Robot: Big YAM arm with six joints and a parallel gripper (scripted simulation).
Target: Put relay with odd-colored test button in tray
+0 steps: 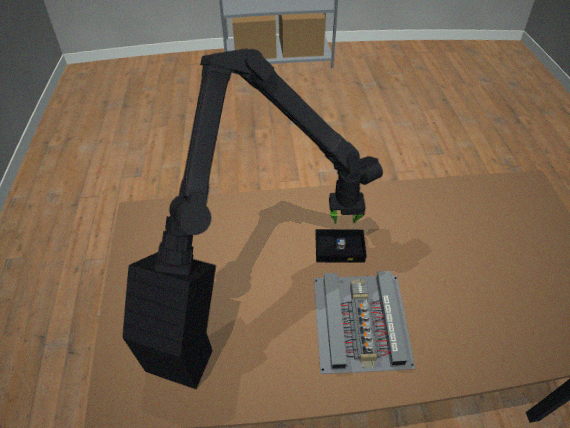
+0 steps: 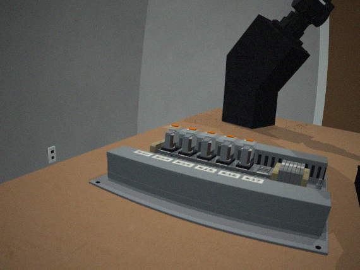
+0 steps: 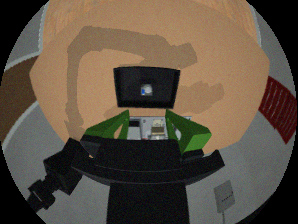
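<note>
A small grey relay [image 1: 340, 243] with a blue test button lies inside the black tray [image 1: 334, 245], which stands open side up on the bench; both also show in the wrist view, the relay [image 3: 145, 88] in the tray. My gripper [image 1: 346, 217] with green fingers hangs above the tray's far edge, open and empty, well clear of the relay; its fingers show in the wrist view [image 3: 148, 129]. The grey relay panel [image 1: 364, 322] lies in front of the tray. Several relays with orange buttons [image 2: 206, 146] sit in its sockets, and one socket [image 2: 263, 170] at the row's end stands empty.
The arm's black base [image 1: 167, 320] stands at the bench's left. A shelf with two cardboard boxes [image 1: 279, 34] is far back on the floor. A dark bar [image 1: 547, 401] juts in at the front right corner.
</note>
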